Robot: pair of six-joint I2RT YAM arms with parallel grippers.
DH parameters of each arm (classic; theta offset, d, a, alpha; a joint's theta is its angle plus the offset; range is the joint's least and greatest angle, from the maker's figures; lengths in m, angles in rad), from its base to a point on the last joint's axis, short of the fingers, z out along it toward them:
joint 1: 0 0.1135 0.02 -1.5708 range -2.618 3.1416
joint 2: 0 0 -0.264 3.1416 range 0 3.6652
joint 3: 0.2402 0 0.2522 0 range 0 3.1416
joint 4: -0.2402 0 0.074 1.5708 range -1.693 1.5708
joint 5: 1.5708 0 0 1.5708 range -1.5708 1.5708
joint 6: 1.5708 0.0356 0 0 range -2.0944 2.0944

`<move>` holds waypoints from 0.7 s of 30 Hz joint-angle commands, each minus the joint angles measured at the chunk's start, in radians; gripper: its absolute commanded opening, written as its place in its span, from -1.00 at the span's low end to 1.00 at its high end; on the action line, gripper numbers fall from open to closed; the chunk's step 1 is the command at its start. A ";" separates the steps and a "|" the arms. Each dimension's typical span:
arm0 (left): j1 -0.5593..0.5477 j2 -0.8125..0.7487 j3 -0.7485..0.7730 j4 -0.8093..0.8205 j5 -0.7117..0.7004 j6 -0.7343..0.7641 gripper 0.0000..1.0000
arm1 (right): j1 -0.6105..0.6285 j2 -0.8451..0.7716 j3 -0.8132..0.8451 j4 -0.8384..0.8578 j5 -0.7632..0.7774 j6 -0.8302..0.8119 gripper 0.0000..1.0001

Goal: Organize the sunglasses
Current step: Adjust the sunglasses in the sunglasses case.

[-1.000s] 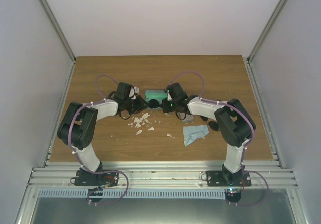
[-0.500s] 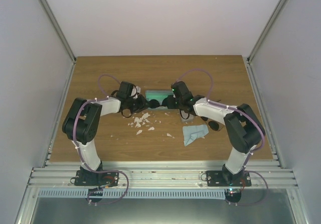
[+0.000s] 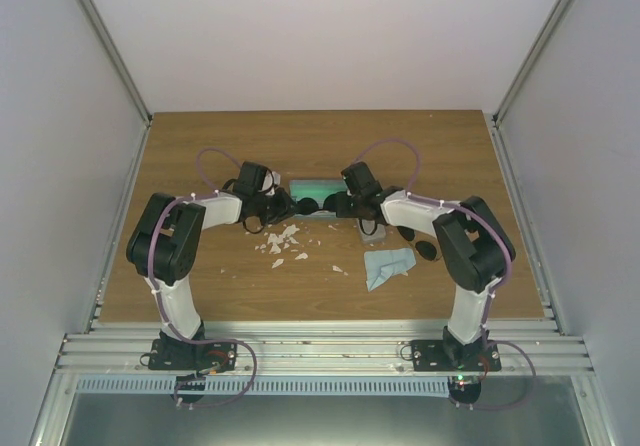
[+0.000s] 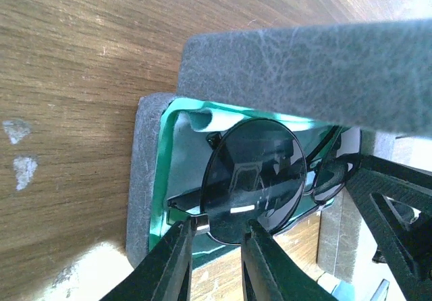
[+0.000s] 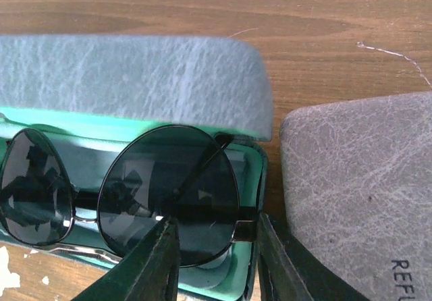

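Observation:
A pair of sunglasses [image 4: 253, 179] with dark round lenses lies in an open grey case [image 4: 143, 179] with green lining. My left gripper [image 4: 221, 228] is part open at its one end, one finger against the hinge block, the other on the lens rim. At the other end my right gripper [image 5: 214, 223] stands open. Its jaws straddle the outer lens [image 5: 169, 193] and hinge. From above both grippers [image 3: 288, 206] [image 3: 332, 204] meet at the case [image 3: 312, 186]. A second dark pair of sunglasses [image 3: 422, 248] lies beside the right forearm.
A closed grey case [image 5: 351, 193] lies right next to the open one, also visible from above [image 3: 372, 234]. A light-blue cloth [image 3: 388, 264] is crumpled in front of it. White scraps [image 3: 283, 241] litter the wood near the left gripper.
The right arm's elbow swung outward to the right and has come partway back. Both grippers stayed at the open case. The left arm shifted only slightly.

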 commanded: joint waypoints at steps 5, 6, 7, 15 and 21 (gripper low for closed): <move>-0.001 0.011 0.056 0.024 -0.019 -0.006 -0.53 | -0.007 0.039 0.021 0.029 -0.101 -0.010 -0.45; -0.001 0.011 0.060 0.021 -0.020 -0.005 -0.54 | -0.007 0.041 0.020 0.030 -0.114 -0.008 -0.46; 0.001 0.011 0.064 0.020 -0.022 -0.003 -0.54 | -0.007 0.043 0.018 0.033 -0.124 -0.004 -0.46; 0.010 -0.005 0.072 -0.032 -0.067 0.013 -0.54 | -0.007 0.009 0.002 -0.002 -0.028 0.041 -0.41; 0.015 -0.087 0.070 -0.064 -0.094 0.048 -0.46 | -0.007 -0.102 0.029 -0.064 0.080 -0.005 -0.28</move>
